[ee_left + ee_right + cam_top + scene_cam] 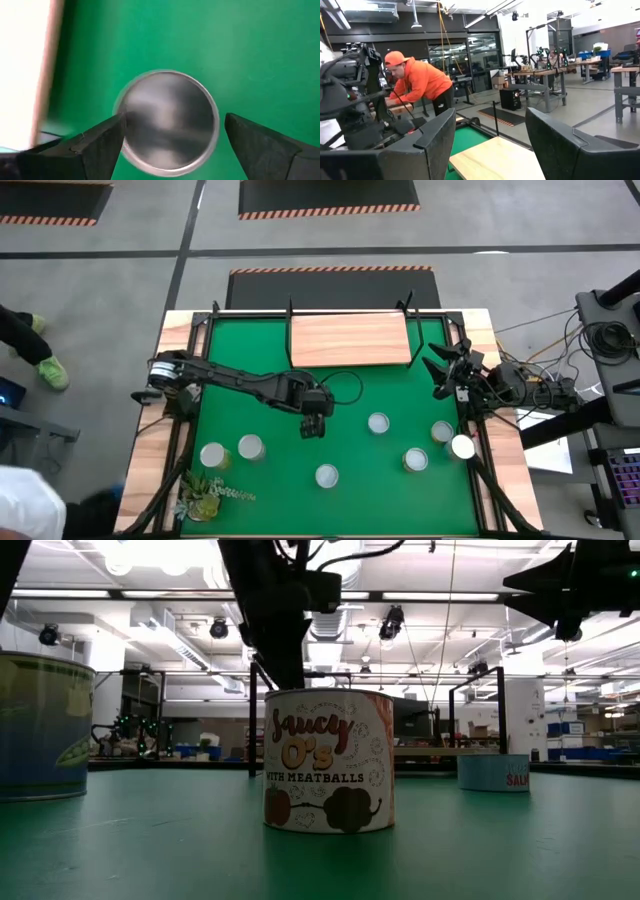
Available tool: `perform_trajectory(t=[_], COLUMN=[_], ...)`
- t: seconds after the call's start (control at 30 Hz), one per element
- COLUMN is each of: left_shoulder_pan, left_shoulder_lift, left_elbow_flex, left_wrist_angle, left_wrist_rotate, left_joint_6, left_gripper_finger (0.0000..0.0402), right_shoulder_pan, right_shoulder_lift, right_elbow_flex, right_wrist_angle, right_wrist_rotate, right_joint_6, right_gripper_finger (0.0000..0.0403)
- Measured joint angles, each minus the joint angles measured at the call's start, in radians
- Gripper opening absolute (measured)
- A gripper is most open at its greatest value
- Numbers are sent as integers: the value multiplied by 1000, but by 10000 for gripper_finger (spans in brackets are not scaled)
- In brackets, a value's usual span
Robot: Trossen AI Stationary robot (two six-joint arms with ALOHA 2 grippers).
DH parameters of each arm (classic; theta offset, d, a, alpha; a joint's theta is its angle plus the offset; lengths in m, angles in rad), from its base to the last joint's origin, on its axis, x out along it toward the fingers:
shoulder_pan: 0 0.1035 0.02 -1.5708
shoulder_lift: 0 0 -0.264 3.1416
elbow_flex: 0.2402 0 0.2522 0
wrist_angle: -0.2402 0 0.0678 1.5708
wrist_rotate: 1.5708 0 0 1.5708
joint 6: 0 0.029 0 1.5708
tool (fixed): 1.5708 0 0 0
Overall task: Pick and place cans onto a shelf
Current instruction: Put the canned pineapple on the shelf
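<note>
My left gripper is open and points down over a can at the middle of the green mat. In the left wrist view its two fingers stand on either side of that can's shiny round top; in the high view the gripper hides the can. Several more cans stand upright on the mat, among them one right of my left gripper and one nearer the front. The light wood shelf lies at the far edge. My right gripper is open and empty in the air by the shelf's right end.
Two cans stand front left and three front right. A green plant sprig lies at the front left corner. A "Saucy O's" can fills the low view. A person in orange bends beyond the table.
</note>
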Motion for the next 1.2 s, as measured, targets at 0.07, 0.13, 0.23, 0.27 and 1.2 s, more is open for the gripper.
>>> perform_trajectory(t=[0.07,0.13,0.23,0.27,1.2], left_shoulder_pan=[1,2,2,2,2], left_shoulder_lift=[0,-1,-1,-1,-8], left_elbow_flex=[-13,-17,-17,-17,56], left_wrist_angle=[19,27,31,32,-21], left_wrist_rotate=[-15,-11,-11,-11,-21], left_joint_6=[2,2,-1,-3,23], left_gripper_finger=[322,322,319,317,380], right_shoulder_pan=[0,0,0,0,0], right_shoulder_lift=[0,0,0,0,0], right_elbow_flex=[0,0,0,0,0], right_wrist_angle=[-1,-1,-3,-3,-4], right_wrist_rotate=[0,0,0,0,0], right_joint_6=[0,0,0,0,0], right_gripper_finger=[228,228,228,228,228])
